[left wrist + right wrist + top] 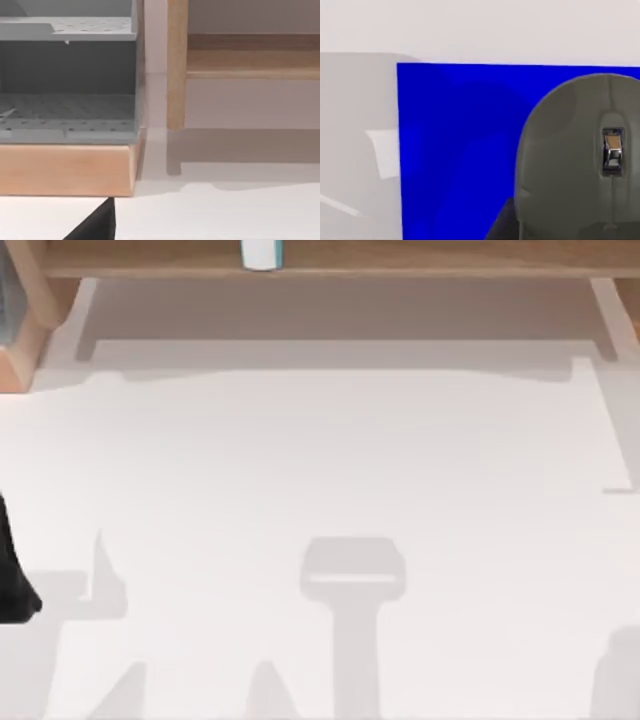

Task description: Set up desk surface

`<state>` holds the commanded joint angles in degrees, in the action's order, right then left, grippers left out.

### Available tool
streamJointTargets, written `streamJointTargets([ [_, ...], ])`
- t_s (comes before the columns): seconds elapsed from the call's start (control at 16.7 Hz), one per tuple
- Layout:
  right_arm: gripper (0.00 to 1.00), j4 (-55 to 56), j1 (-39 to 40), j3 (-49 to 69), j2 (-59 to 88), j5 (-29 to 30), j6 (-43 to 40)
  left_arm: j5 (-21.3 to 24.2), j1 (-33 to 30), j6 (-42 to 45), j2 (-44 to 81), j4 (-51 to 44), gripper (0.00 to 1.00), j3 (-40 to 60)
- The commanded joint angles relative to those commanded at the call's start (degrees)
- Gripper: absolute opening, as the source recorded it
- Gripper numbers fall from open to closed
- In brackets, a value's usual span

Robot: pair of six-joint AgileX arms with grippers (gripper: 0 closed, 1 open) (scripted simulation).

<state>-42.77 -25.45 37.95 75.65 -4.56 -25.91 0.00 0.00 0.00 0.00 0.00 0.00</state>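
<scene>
Left pincer: dark tip (15, 570) at the table's left edge; finger state cannot be told. The desk surface (330, 460), a white table, spans the top view, shadows only. Wooden shelf frame (330, 265) along its far edge. Right wrist view: grey mouse (580, 160) resting on blue mat (455, 150); right pincer state cannot be told.

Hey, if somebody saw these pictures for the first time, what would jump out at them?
In the right wrist view, a grey computer mouse lying on a vivid blue mat. From above, the white desk surface spreads wide, with a light wooden shelf frame along its far edge. The left wrist view shows a grey perforated organizer on a wooden block.
</scene>
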Motion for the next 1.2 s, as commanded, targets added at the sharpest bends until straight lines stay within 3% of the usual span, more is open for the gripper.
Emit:
streamJointTargets([
  [0.6,0.0,9.4,-1.3,5.7,-0.1,-4.9,-0.8,0.0,0.0,0.0,0.0,0.0,1.0,0.0],
  [1.2,0.0,3.5,-1.6,1.9,0.0,-0.9,-0.5,0.0,0.0,0.0,0.0,0.0,1.0,0.0],
])
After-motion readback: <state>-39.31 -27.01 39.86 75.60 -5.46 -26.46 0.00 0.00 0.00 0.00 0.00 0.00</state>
